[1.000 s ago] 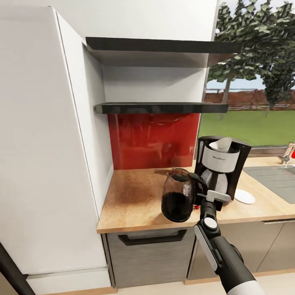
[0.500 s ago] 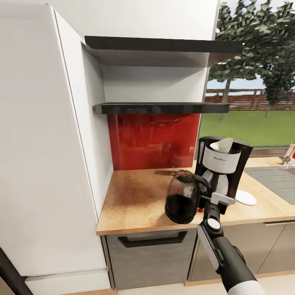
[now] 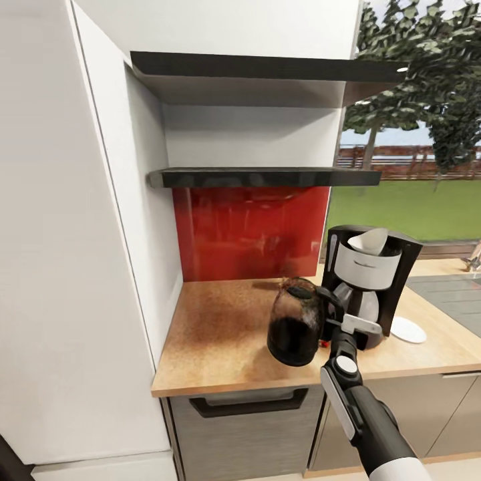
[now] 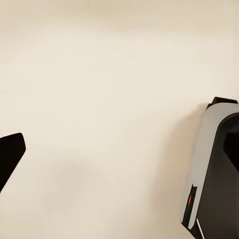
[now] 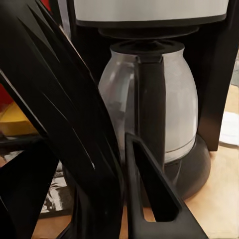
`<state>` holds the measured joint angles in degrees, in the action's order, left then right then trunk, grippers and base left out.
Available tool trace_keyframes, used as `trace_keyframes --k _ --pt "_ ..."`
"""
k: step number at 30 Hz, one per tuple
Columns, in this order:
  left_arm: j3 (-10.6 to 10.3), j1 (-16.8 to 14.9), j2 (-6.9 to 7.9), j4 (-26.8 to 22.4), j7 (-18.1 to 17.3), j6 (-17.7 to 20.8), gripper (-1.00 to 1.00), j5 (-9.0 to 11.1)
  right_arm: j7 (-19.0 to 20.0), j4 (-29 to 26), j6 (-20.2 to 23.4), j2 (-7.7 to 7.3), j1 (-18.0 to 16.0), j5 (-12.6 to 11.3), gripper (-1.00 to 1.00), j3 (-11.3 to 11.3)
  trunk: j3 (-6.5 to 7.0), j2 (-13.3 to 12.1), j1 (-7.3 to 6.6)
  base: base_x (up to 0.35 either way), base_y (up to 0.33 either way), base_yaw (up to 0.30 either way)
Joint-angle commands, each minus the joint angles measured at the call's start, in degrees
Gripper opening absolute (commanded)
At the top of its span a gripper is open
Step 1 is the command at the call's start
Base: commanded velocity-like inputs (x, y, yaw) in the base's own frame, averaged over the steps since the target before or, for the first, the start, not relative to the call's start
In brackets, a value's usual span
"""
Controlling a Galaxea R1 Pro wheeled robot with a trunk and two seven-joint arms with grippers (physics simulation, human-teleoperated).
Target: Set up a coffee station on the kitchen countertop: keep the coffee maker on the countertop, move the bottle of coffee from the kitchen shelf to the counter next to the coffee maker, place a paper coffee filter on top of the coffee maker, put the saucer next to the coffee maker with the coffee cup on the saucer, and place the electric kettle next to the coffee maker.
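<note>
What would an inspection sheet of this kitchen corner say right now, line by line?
Surface: kitchen countertop, tan speckled, over grey cabinet fronts.
Job's things: electric kettle, tilted, held at its handle beside the coffee maker; whether its base touches the counter cannot be told. Paper coffee filter sits on top of the coffee maker. Saucer lies on the counter beyond the machine.
Clutter: something small and red behind the kettle, unclear.
Grippers: right gripper shut on the kettle's handle; left gripper open.
Cables: nothing seen.
Surroundings: dark kitchen shelf, red backsplash, window onto lawn and trees.
</note>
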<state>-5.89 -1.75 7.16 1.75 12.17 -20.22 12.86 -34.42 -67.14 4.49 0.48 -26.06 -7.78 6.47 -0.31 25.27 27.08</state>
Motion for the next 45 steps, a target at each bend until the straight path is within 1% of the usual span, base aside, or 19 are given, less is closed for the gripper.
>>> trace_keyframes --k 1,8,18,24,26,30,34,36,40,45 --pt "-0.51 -0.06 -0.02 0.19 0.07 -0.32 1.0 0.41 -0.39 0.27 0.3 -0.03 -0.04 0.2 -1.0 0.11 -0.02 0.06 0.02 0.012 0.0 0.0" --pt "-0.52 -0.02 0.04 0.19 0.05 -0.35 1.0 0.41 -0.39 2.57 -0.49 -0.12 -0.04 -0.24 -1.0 -0.05 -0.02 0.06 0.02 0.003 0.0 0.0" --pt "-0.52 -0.05 0.05 0.19 0.05 -0.26 1.0 0.43 -0.43 4.01 -3.62 -0.18 -0.04 0.55 -1.0 -0.1 -0.02 0.06 0.02 0.017 -0.003 0.0" --pt "-0.52 -0.08 0.03 0.19 0.05 -0.34 1.0 0.41 -0.48 4.82 -3.78 -0.24 -0.04 0.61 -1.0 -0.14 -0.02 0.06 0.02 0.063 -0.016 0.0" --pt "-0.52 -0.07 0.04 0.19 0.06 -0.31 1.0 0.41 -0.48 4.87 -3.79 -0.32 -0.04 1.09 -1.0 -0.14 -0.02 0.06 0.02 0.007 -0.002 0.0" --pt "-0.56 -0.03 0.05 0.19 0.05 -0.27 1.0 0.41 -0.48 4.93 -3.85 -0.36 -0.04 2.96 -1.0 -0.15 -0.02 0.06 0.02 0.002 0.0 0.0" --pt "-0.6 -0.05 0.05 0.19 0.05 -0.12 1.0 0.41 -0.61 4.92 -3.87 -0.37 -0.04 3.55 -1.0 -0.21 -0.02 0.06 0.02 0.0 0.0 0.0" --pt "-0.61 -0.06 0.05 0.19 0.05 -0.1 1.0 0.41 -1.33 4.95 -3.88 -0.37 -0.04 3.61 -1.0 -0.22 -0.02 0.06 0.02 0.0 0.0 0.0" --pt "-0.55 -0.05 0.05 0.19 0.05 -0.09 1.0 0.41 -3.97 4.92 -3.93 -0.32 -0.04 3.85 -1.0 -0.16 -0.02 0.06 0.02 0.0 0.0 0.0" --pt "-0.53 -0.03 0.05 0.19 0.05 -0.14 1.0 0.41 -4.7 5.11 -3.96 -0.3 -0.04 4.35 -1.0 -0.15 -0.02 0.06 0.02 0.0 0.0 0.0"
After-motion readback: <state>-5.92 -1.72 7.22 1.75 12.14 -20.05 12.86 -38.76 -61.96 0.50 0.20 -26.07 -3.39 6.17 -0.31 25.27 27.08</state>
